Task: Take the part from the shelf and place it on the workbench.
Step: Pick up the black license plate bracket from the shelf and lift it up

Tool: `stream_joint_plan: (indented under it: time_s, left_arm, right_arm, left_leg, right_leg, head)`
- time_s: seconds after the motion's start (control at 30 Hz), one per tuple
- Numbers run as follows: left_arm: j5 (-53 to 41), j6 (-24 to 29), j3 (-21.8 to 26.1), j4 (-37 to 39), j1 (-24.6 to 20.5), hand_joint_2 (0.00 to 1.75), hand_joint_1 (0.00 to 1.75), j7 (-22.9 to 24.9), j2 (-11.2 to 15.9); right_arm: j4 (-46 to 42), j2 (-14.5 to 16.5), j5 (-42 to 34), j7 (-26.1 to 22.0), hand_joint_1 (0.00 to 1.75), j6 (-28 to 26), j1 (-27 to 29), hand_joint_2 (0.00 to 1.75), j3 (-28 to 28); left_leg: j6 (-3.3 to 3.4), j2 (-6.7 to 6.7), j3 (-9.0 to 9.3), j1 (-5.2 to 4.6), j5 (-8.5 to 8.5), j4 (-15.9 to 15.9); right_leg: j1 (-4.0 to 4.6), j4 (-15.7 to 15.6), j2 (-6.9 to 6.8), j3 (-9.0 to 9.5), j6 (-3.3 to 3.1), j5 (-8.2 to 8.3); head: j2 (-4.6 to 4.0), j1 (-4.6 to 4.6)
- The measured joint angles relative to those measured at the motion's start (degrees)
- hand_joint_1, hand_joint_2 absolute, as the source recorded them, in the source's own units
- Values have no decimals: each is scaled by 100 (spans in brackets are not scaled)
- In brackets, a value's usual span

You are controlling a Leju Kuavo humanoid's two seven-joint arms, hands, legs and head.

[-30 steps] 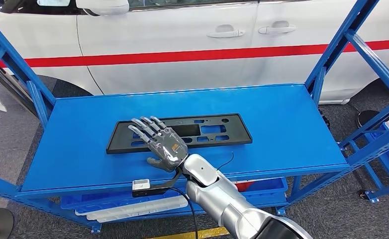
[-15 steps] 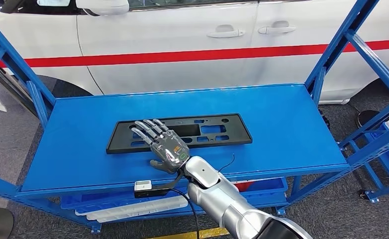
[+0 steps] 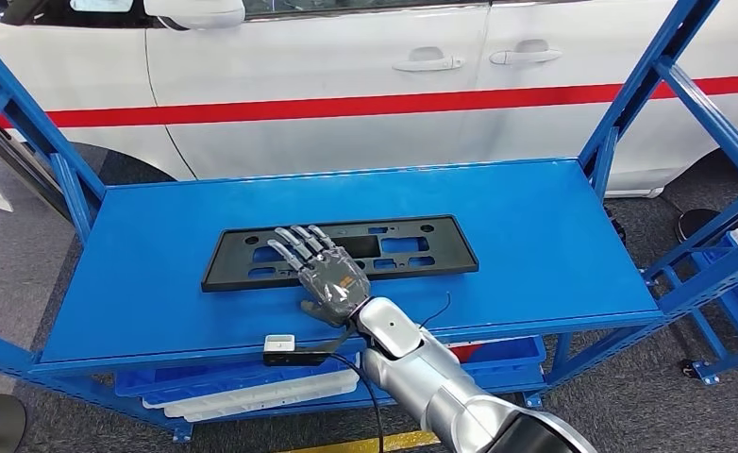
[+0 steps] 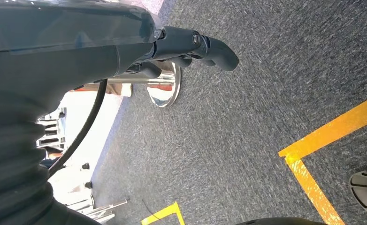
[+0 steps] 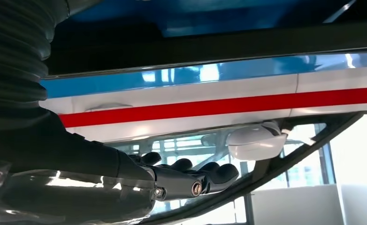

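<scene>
A flat black rectangular part (image 3: 412,247) with several cut-outs lies on the blue top shelf (image 3: 535,226), near its middle. My right hand (image 3: 326,274) hovers flat over the part's near edge, left of its centre. The fingers are stretched out and spread above the part, and nothing is gripped. The right wrist view shows the same hand (image 5: 191,180) with its fingers extended well above the blue shelf surface. My left hand (image 4: 195,47) hangs above the grey floor with its fingers loosely extended and nothing in it.
A white car (image 3: 346,75) with a red stripe stands right behind the shelf. Slanted blue struts (image 3: 629,104) frame both shelf ends. White parts (image 3: 252,392) lie on the lower level. Yellow floor tape (image 4: 332,136) crosses the grey carpet.
My right hand has moved a little to the right and down. The part itself has not moved.
</scene>
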Motion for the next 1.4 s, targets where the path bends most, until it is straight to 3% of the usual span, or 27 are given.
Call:
stream_joint_plan:
  time_s: [0.4,0.87,0.9,0.93,1.0,1.03,1.07,1.4]
  left_arm:
    - [-15,-43,-4,0,-8,175,0,-28,0]
    - [-15,-82,-4,0,-19,175,0,-31,9]
    - [-15,-81,-4,0,-18,175,0,-31,10]
    - [-15,-81,-4,0,-17,175,0,-31,10]
    - [-15,-80,-4,0,-14,175,0,-31,13]
    - [-15,-79,-4,0,-11,175,0,-34,14]
    - [-15,-76,-4,0,-8,175,0,-38,16]
    - [-15,-21,-2,0,24,175,0,-83,23]
  right_arm:
    - [330,-161,284,693,0,-148,-45,175,-396]
    - [599,-409,517,1015,0,-210,-42,175,-734]
    - [609,-418,521,1024,16,-209,-41,175,-756]
    - [620,-426,523,1031,46,-207,-41,175,-777]
    - [642,-442,523,1035,134,-185,-35,175,-804]
    - [654,-452,523,1036,161,-170,-28,175,-814]
    - [667,-461,523,1037,175,-155,-18,175,-827]
    - [771,-510,470,905,175,-114,56,175,-968]
  left_leg:
    - [0,0,0,0,0,1]
    - [0,1,27,0,-1,2]
    - [0,1,32,0,-1,1]
    - [0,1,36,0,-1,1]
    - [0,1,43,0,0,1]
    - [1,1,45,0,0,1]
    - [1,1,48,0,0,1]
    - [5,1,50,0,4,1]
  right_leg:
    - [-1,0,0,-1,0,0]
    - [-1,-3,1,24,0,0]
    - [-1,-3,1,29,0,0]
    - [-1,-3,1,33,0,0]
    - [-1,-3,1,40,0,0]
    - [-1,-3,1,43,0,1]
    - [-1,-3,1,46,1,1]
    - [-1,-3,1,49,3,9]
  head:
    - [0,0]
    - [0,0]
    - [0,0]
    - [0,0]
    - [0,0]
    - [0,0]
    - [0,0]
    - [0,0]
